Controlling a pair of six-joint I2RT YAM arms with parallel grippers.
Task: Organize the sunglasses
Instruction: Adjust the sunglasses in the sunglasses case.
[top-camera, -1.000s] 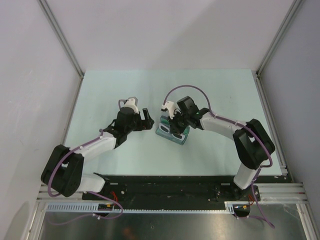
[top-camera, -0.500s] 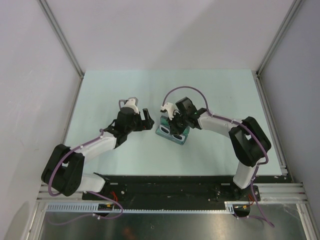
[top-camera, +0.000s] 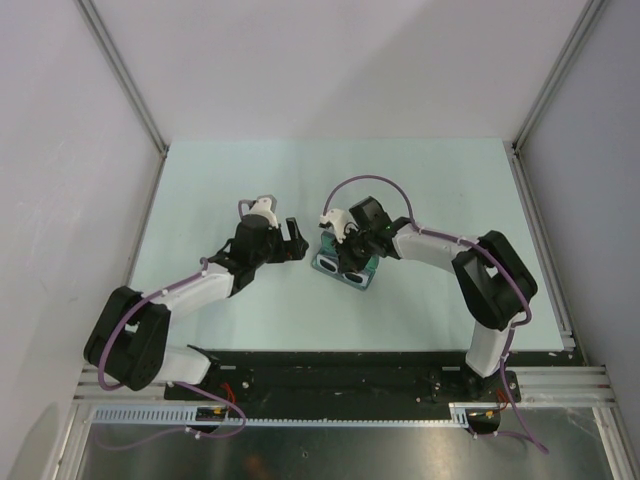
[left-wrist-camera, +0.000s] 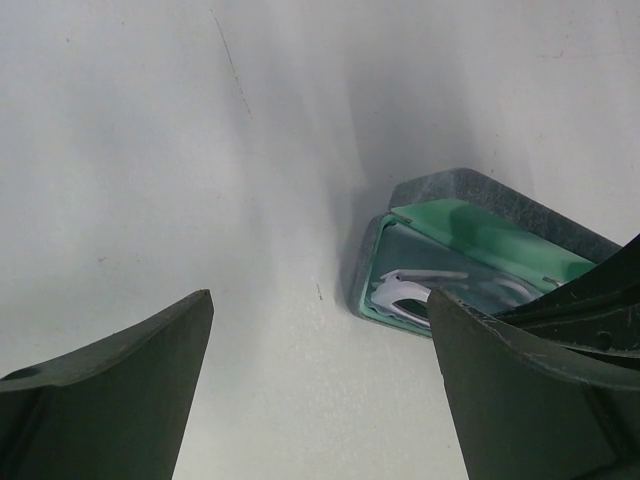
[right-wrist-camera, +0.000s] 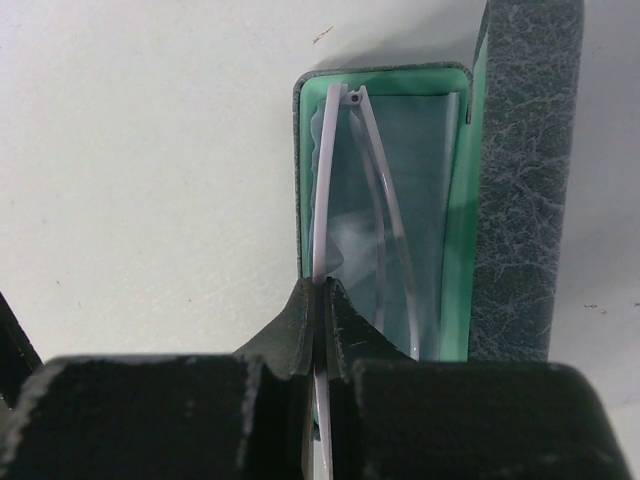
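Note:
The sunglasses (right-wrist-camera: 330, 180), white frame and dark lenses, lie folded in the open grey case (right-wrist-camera: 525, 190) with its green lining. In the top view the sunglasses (top-camera: 350, 273) sit in the case (top-camera: 345, 262) at the table's middle. My right gripper (right-wrist-camera: 325, 295) is shut on the front of the white frame, right above the case (top-camera: 352, 247). My left gripper (top-camera: 294, 238) is open and empty, just left of the case. In the left wrist view the case (left-wrist-camera: 470, 250) with a white arm of the sunglasses (left-wrist-camera: 410, 292) shows past the right finger (left-wrist-camera: 540, 390).
The pale green table (top-camera: 250, 180) is walled by white panels on the left, back and right. The case lid (left-wrist-camera: 500, 200) stands open behind the sunglasses. A grey-blue cloth lies in the case under the glasses (right-wrist-camera: 400, 130).
My right gripper has come down slightly over the case with the sunglasses. The left arm has barely moved.

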